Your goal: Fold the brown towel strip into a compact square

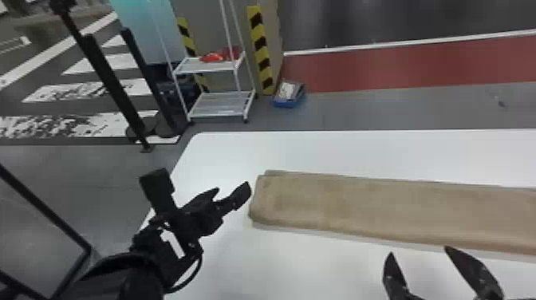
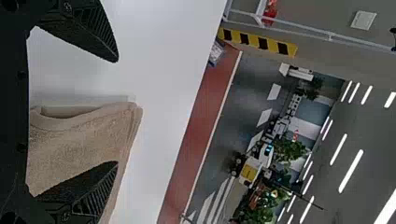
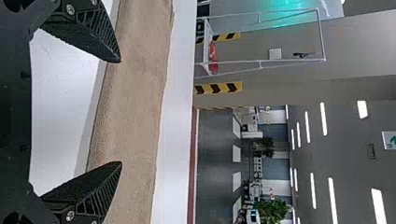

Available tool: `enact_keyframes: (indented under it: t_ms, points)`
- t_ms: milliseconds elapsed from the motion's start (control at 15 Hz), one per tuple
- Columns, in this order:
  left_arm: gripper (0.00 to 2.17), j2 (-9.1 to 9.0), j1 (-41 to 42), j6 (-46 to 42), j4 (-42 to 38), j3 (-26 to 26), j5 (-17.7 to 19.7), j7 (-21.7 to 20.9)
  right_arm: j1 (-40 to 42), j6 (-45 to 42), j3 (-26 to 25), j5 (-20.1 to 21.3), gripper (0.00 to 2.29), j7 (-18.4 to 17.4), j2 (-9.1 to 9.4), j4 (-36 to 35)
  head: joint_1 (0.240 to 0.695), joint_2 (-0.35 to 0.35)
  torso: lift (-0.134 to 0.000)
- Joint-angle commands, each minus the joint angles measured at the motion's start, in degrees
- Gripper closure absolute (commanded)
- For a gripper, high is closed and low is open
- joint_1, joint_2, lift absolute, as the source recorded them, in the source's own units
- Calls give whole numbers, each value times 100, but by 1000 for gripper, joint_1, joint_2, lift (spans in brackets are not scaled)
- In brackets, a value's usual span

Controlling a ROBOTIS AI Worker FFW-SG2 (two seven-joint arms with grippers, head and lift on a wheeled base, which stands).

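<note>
On my white round-cornered tabletop [image 1: 319, 151], a white-framed shelf cart [image 1: 221, 104] beyond at eleven o'clock, the brown cloth towel strip [image 1: 379, 207] lies long and flat at four, my black left pincer [image 1: 233, 188] and right pincer [image 1: 418, 251] gaping.

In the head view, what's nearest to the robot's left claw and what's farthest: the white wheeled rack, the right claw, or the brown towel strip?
From the left gripper:
1. Brown towel strip: its end lies just to the right, on the table.
2. Right gripper: farther right, at the towel's near side.
3. White wheeled rack: on the floor beyond the table.
</note>
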Motion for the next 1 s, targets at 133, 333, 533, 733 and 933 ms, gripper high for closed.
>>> enact_keyframes:
  t_ms: [133, 333, 533, 733, 933]
  points:
    - [100, -17, -369, -140, 588, -185, -54, 0, -115, 170, 37, 36, 107, -9, 9, 66, 695, 260, -123]
    - [100, 0, -492, -140, 878, -273, -186, 0, -159, 205, 46, 45, 107, -9, 0, 110, 695, 250, -123]
    - [100, 18, -554, 0, 939, -308, -432, -18, -230, 258, 73, 27, 107, -9, 0, 172, 695, 246, -123]
    - [100, 27, -589, 387, 939, -317, -484, -255, -318, 275, 125, 27, 107, -9, 9, 242, 695, 247, -123]
    - [103, 18, -589, 563, 939, -458, -493, -396, -405, 328, 143, 18, 107, -18, 9, 312, 695, 238, -123]
